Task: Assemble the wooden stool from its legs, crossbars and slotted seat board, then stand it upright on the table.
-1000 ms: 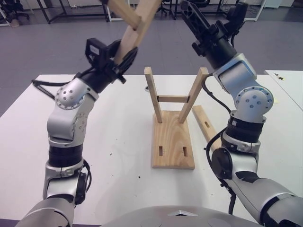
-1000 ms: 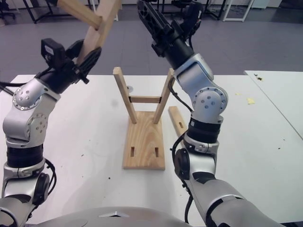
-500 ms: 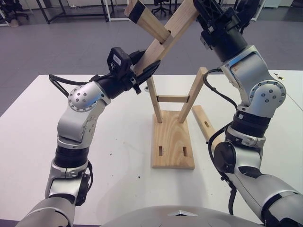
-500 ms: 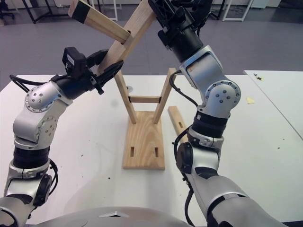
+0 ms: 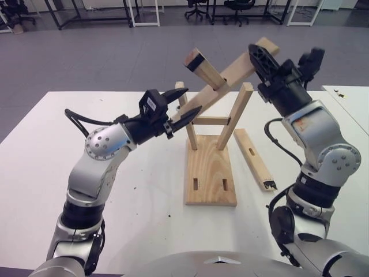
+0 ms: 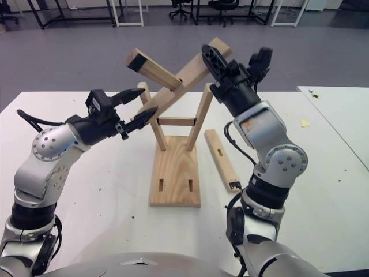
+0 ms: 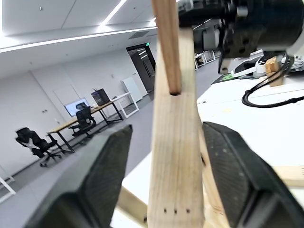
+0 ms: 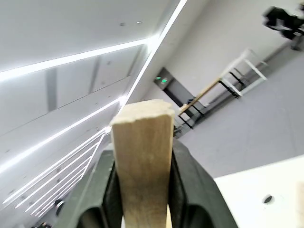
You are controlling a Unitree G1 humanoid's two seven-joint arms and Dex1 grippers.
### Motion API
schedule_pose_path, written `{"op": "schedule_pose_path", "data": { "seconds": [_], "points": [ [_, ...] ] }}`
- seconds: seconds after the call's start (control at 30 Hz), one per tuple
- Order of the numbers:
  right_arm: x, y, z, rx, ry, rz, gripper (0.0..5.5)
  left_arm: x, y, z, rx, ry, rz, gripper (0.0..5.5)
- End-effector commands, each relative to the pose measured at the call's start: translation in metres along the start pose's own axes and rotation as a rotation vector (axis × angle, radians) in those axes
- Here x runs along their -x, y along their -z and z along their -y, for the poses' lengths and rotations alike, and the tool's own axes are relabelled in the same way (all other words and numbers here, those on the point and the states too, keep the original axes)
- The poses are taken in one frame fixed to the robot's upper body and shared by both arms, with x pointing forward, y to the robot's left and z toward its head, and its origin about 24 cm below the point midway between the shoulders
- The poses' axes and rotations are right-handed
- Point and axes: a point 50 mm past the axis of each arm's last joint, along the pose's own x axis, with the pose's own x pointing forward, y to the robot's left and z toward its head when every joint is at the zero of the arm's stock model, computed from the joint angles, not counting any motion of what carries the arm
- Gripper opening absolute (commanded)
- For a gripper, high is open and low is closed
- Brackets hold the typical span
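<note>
Our right gripper (image 5: 263, 55) clamped the upper end of the long pale wooden leg (image 5: 230, 75). The leg slanted above the white tabletop (image 5: 144, 173), a short dark-tipped wooden crossbar (image 5: 206, 69) jutting from it. Our left gripper (image 5: 188, 101) stood wide around its lower end (fingers (image 7: 99, 180) either side of the wood). The flat slotted wooden seat board (image 5: 210, 173) lay mid-tabletop, a two-legged wooden frame (image 5: 211, 120) standing at its far end. A loose wooden bar (image 5: 253, 157) lay towards the right edge.

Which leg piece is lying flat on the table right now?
The loose leg right of the seat board; the standing legs are slotted into it, and the raised assembly is held aloft.
</note>
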Motion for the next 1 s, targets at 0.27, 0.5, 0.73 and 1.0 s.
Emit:
{"op": "schedule_pose_path", "data": {
  "seconds": [0.27, 0.5, 0.73, 1.0],
  "points": [
    [0.076, -0.006, 0.03, 0.195, 0.265, -0.14, 1.04, 0.089, 0.035, -0.002, 0.174, -0.584, -0.127, 3.96],
    [0.077, -0.013, 0.039, 0.285, 0.268, -0.184, 1.04, 0.095, 0.058, 0.004, 0.22, -0.734, -0.19, 3.96],
    [0.081, -0.01, 0.047, 0.32, 0.299, -0.245, 1.04, 0.095, 0.069, 0.014, 0.237, -0.725, -0.25, 3.96],
    [0.083, -0.01, 0.055, 0.361, 0.311, -0.344, 1.04, 0.09, 0.098, 0.037, 0.408, -0.479, -0.355, 3.96]
  ]
}}
